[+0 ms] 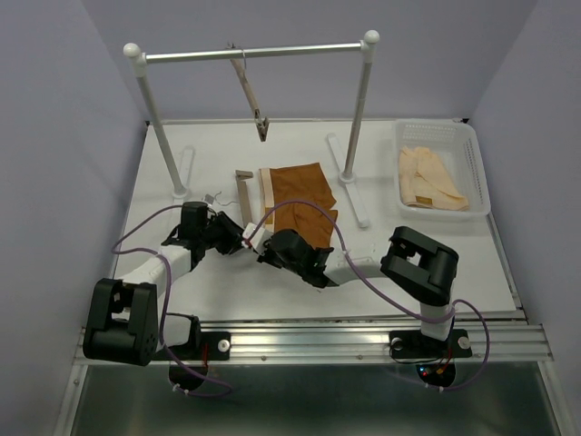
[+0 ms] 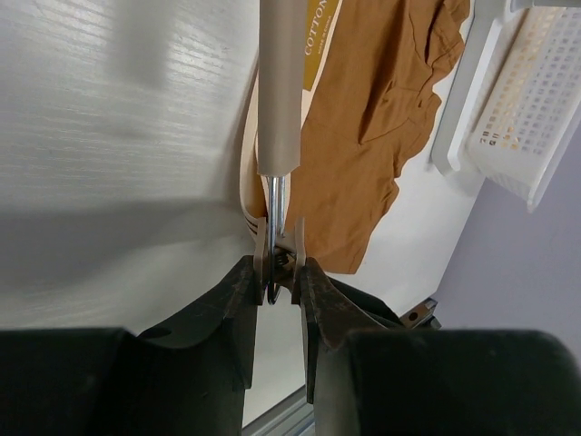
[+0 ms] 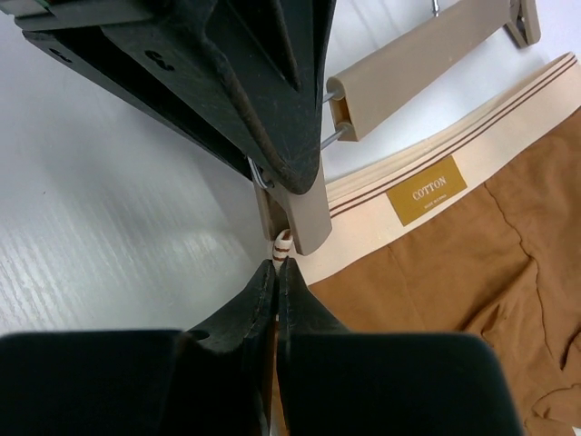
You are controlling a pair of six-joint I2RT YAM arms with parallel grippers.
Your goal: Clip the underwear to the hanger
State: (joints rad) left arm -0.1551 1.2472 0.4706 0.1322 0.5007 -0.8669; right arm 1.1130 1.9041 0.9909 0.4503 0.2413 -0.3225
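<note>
Underwear (image 1: pixel 295 195) lies flat at centre of worktop (image 1: pixel 227 154), hanger (image 1: pixel 243 195) just left of it. Left fingers (image 2: pixel 238 300) clenched on hanger's near clip (image 2: pixel 295 245); right fingers (image 3: pixel 254 304) pinch waistband (image 3: pixel 283 243) w/ clip beside.

Both arms stretch low and inward, left pincer (image 2: pixel 277 272) and right pincer (image 3: pixel 277 269) clamped shut, tips nearly meeting.

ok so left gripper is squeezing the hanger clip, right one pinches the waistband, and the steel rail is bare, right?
Not bare: the top external view shows a second hanger hanging from the steel rail. The rest stands: the left gripper squeezes the hanger clip, and the right gripper pinches the waistband.
</note>
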